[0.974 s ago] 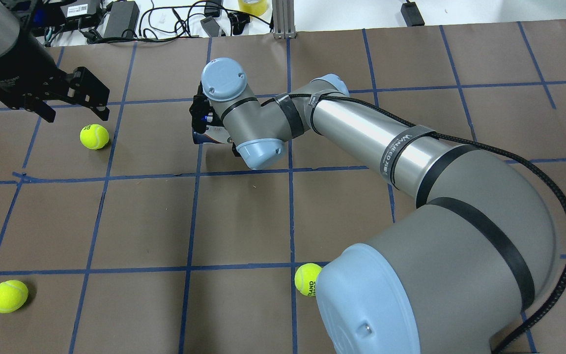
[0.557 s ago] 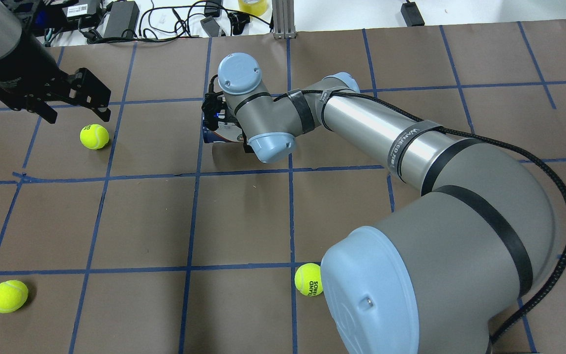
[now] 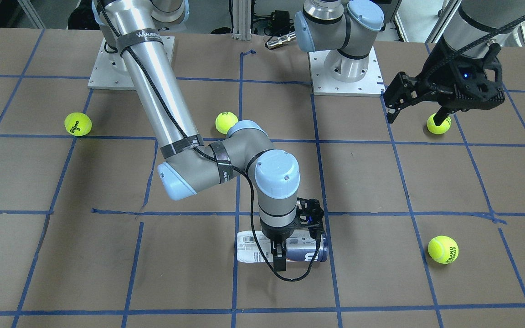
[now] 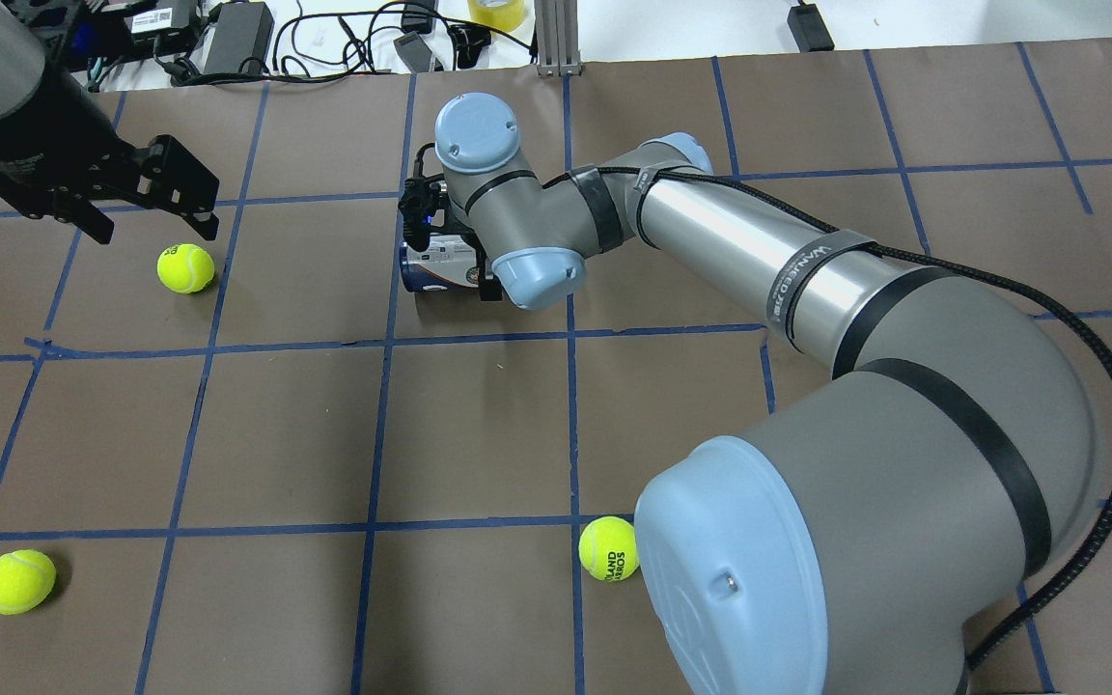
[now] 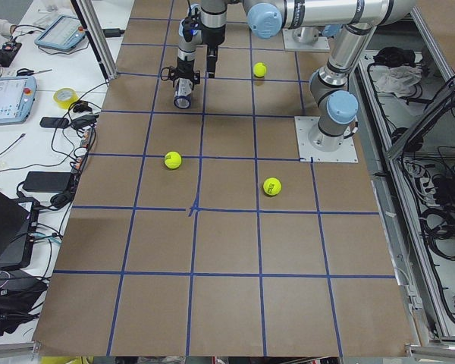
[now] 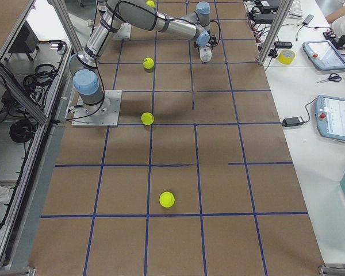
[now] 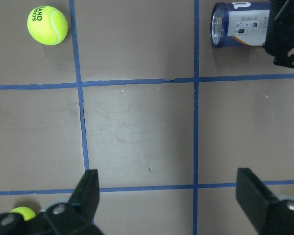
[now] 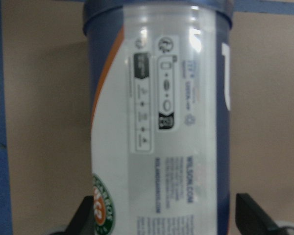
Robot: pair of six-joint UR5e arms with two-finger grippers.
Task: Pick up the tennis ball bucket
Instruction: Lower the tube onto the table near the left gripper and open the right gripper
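The tennis ball bucket (image 3: 253, 247) lies on its side on the brown table, navy band toward my left. It also shows in the overhead view (image 4: 432, 265), the left wrist view (image 7: 240, 24) and fills the right wrist view (image 8: 157, 122). My right gripper (image 3: 285, 251) is open and low over its middle, with one fingertip (image 8: 88, 218) on each side of the tube. My left gripper (image 4: 155, 224) is open and empty, hovering far off above a tennis ball (image 4: 184, 267).
Other tennis balls lie at the near left (image 4: 15, 581), beside my right arm's base (image 4: 609, 548) and further right (image 3: 78, 124). Cables and boxes (image 4: 228, 34) crowd the far table edge. Blue tape lines grid the table.
My right wrist has shifted right and slightly away, settling over the middle of the bucket. The bucket has shifted a little to the right. My left arm has barely moved.
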